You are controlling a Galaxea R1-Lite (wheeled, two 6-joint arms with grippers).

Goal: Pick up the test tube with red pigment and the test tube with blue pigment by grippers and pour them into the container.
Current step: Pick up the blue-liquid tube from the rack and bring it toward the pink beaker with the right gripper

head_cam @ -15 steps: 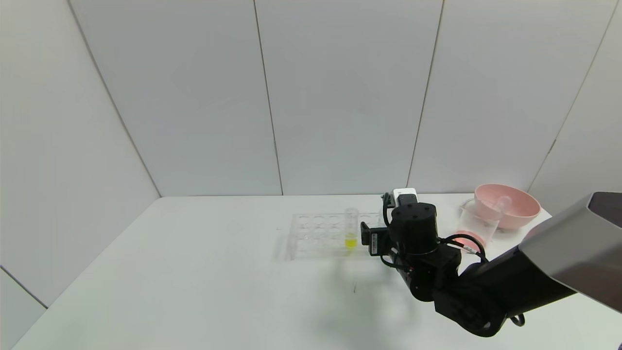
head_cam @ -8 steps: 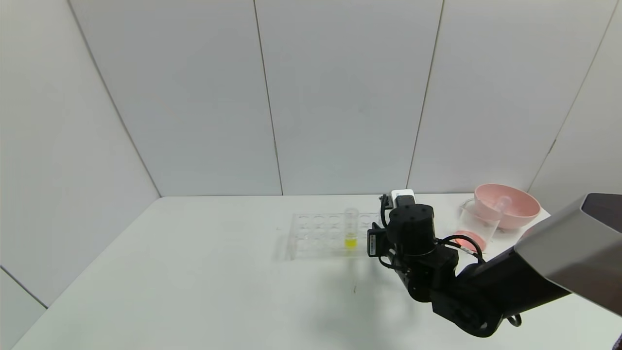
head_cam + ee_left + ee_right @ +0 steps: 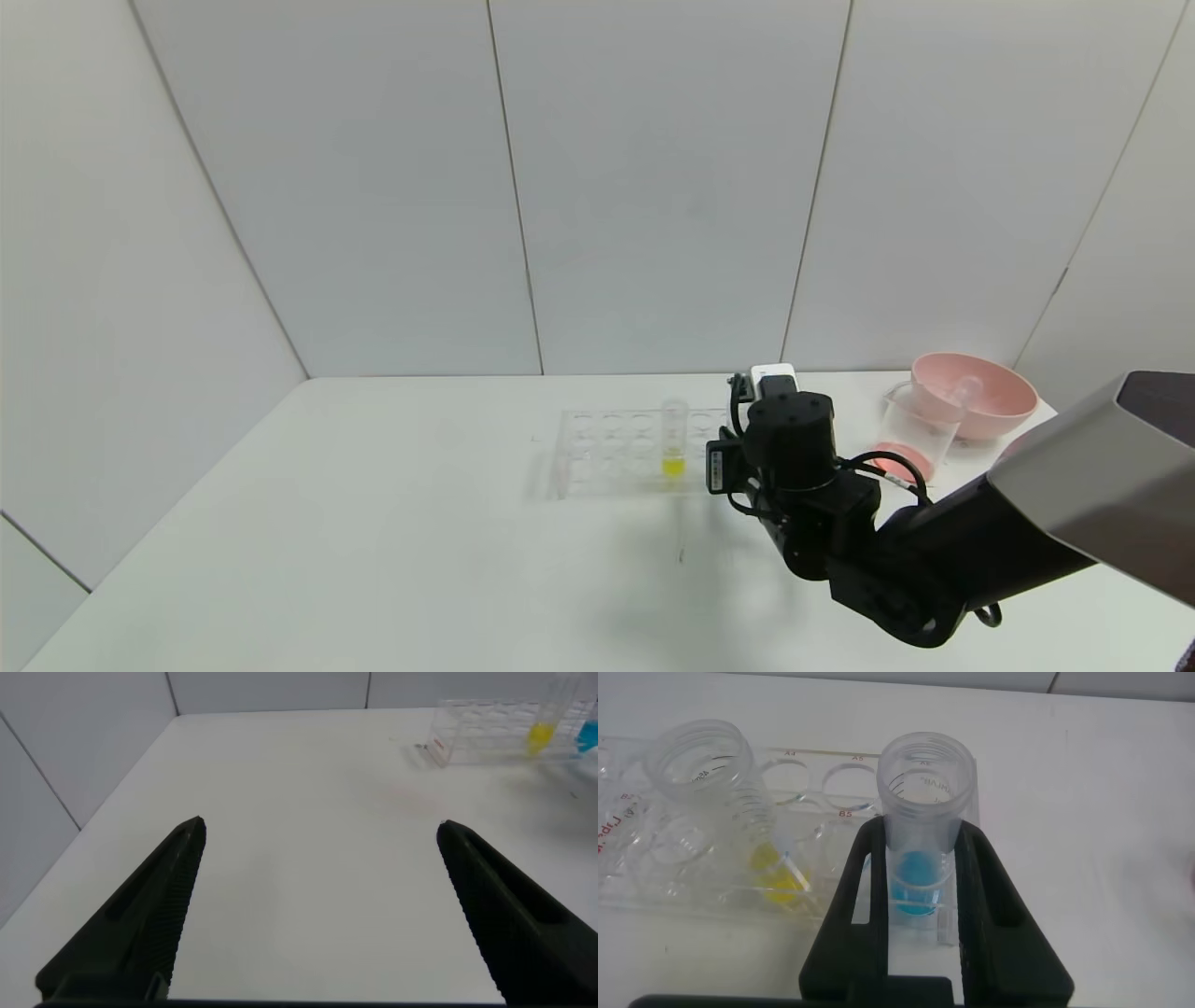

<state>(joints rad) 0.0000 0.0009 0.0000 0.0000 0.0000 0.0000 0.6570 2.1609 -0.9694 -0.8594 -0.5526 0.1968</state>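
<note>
- Right end effector closed on the test tube with blue pigment, in the rack.
- Left end effector wide open, empty, over bare surface.
- Only the head view shows the container, right of the right end effector.

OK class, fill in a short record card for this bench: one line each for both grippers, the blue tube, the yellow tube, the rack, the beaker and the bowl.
right gripper: at the rack, fingers either side of the blue tube; contact unclear
left gripper: open, over bare table, away from the rack
blue tube: upright in the rack
yellow tube: upright in the rack, beside the blue tube
rack: clear, mid-table
beaker: right of the rack, reddish liquid at the bottom
bowl: pink, behind the beaker
</note>
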